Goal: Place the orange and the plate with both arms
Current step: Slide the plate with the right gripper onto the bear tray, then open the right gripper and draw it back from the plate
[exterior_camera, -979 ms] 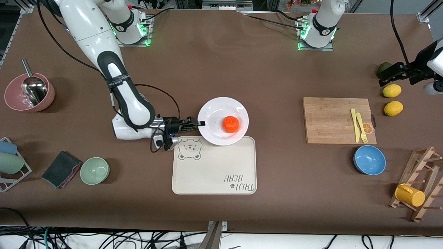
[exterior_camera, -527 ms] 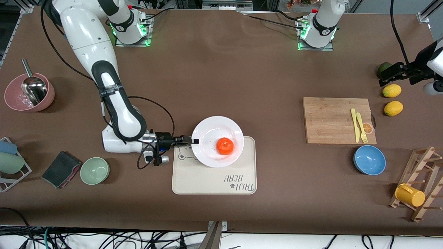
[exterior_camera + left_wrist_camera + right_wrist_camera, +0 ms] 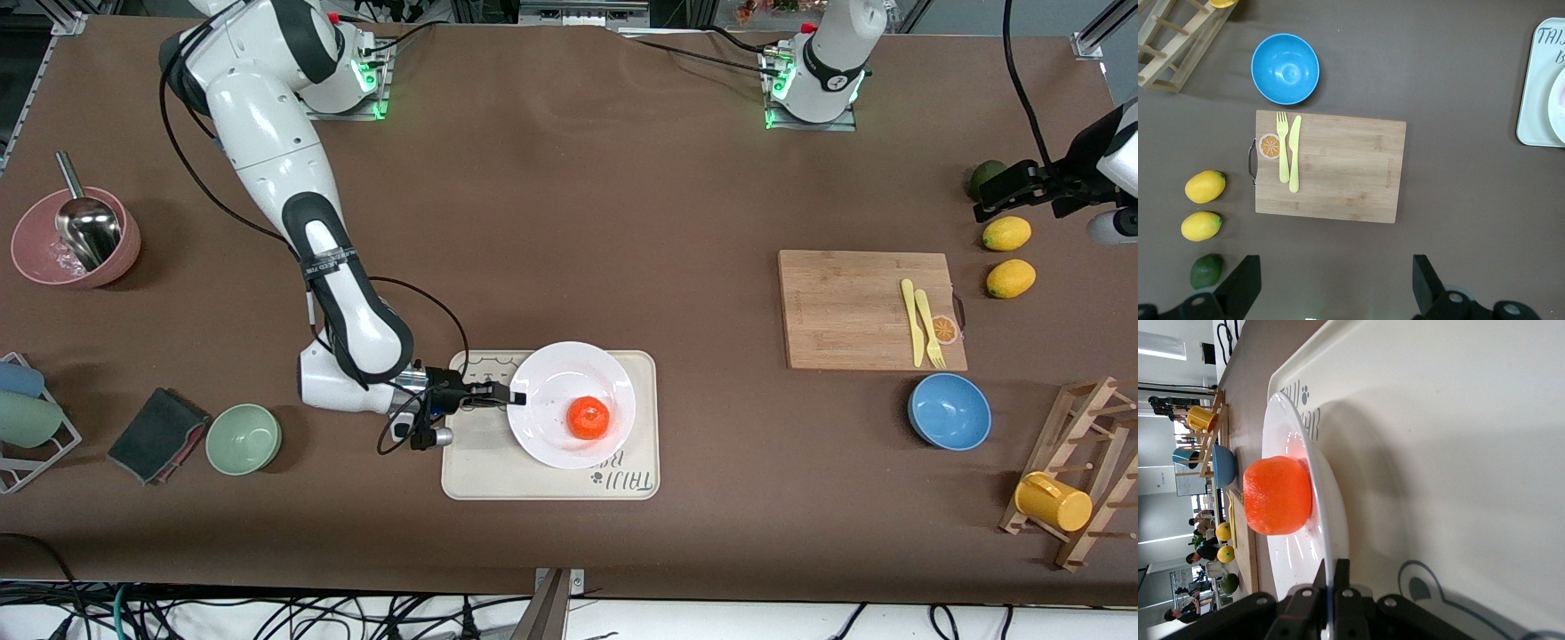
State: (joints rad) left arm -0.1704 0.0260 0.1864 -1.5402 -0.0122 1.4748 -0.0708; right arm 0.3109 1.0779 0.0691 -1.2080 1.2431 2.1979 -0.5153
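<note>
The white plate (image 3: 551,382) is over the cream bear-print tray (image 3: 480,471), with the orange (image 3: 588,417) lying in it. My right gripper (image 3: 513,397) is shut on the plate's rim at the edge toward the right arm's end of the table. In the right wrist view the orange (image 3: 1277,495) rests on the plate (image 3: 1328,513), which is held just above the tray (image 3: 1458,453), and the gripper (image 3: 1332,577) pinches the rim. My left gripper (image 3: 996,191) is open and empty, waiting high above the green fruit at the left arm's end; its fingers (image 3: 1245,283) show in the left wrist view.
A wooden cutting board (image 3: 867,308) holds a yellow knife and fork (image 3: 922,322). A blue bowl (image 3: 949,411), two lemons (image 3: 1006,234), a green fruit (image 3: 984,173) and a rack with a yellow cup (image 3: 1053,500) are near it. A green bowl (image 3: 244,438), a cloth (image 3: 156,434) and a pink bowl (image 3: 76,237) are at the right arm's end.
My right gripper has carried the plate with the orange toward the front camera, from the bare table at the tray's edge to over the tray. The left arm has not moved.
</note>
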